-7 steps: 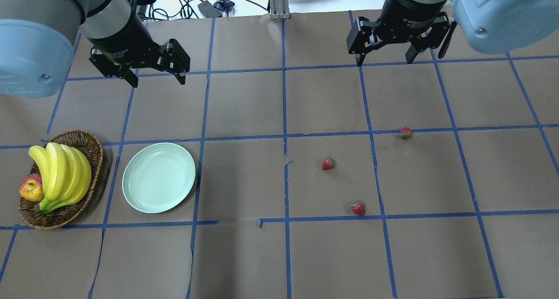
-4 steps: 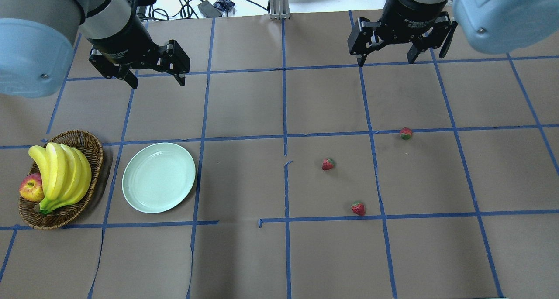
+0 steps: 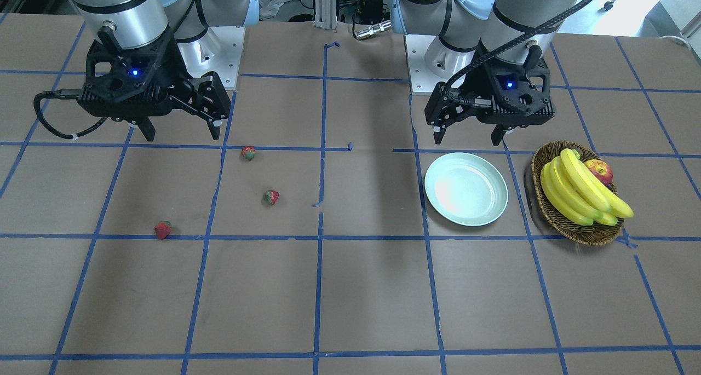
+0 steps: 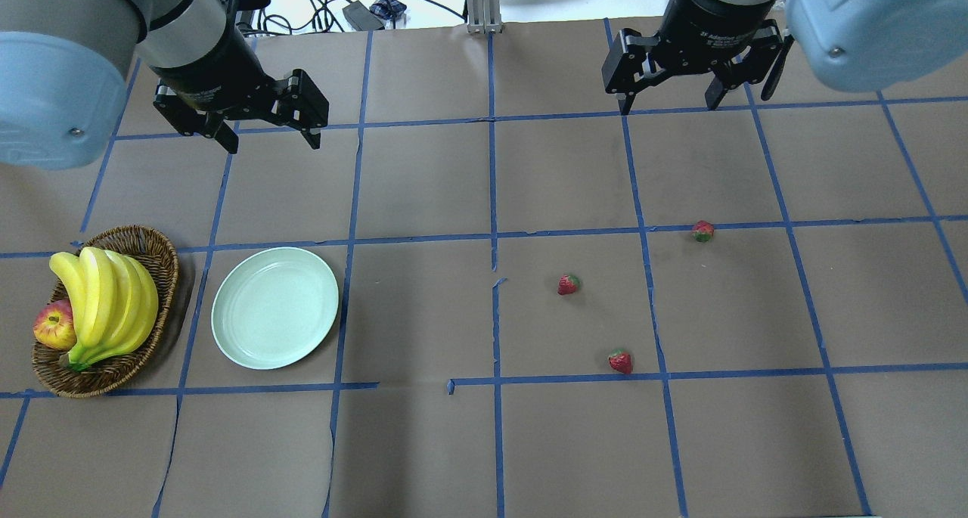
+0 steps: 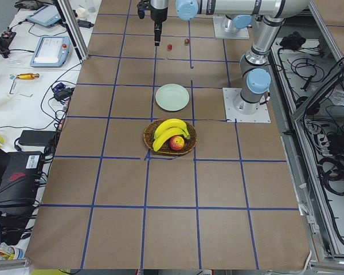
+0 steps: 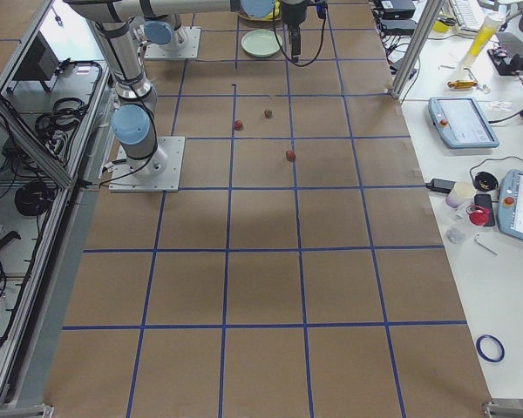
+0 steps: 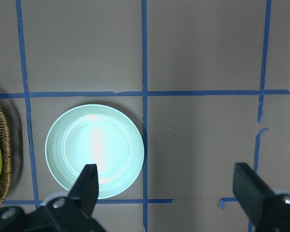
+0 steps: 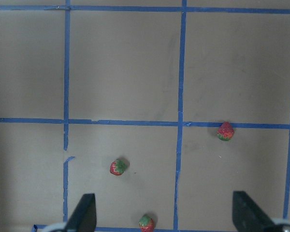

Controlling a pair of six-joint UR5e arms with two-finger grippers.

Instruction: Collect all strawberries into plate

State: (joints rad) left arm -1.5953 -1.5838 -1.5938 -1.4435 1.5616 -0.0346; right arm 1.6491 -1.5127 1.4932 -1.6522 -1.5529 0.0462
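Three strawberries lie on the brown paper right of centre in the overhead view: one (image 4: 702, 231) on a tape line, one (image 4: 568, 284) nearer the middle, one (image 4: 620, 361) nearest the front. They also show in the right wrist view (image 8: 225, 131) (image 8: 118, 167) (image 8: 146, 223). The pale mint plate (image 4: 274, 307) sits empty at the left, also in the left wrist view (image 7: 94, 151). My left gripper (image 4: 271, 134) hangs open and empty behind the plate. My right gripper (image 4: 668, 102) hangs open and empty behind the strawberries.
A wicker basket (image 4: 163, 259) with bananas (image 4: 106, 302) and an apple (image 4: 54, 326) stands left of the plate. Blue tape lines grid the brown paper. Cables and devices lie beyond the table's far edge.
The right gripper has not moved. The left arm, plate and strawberries have not moved.
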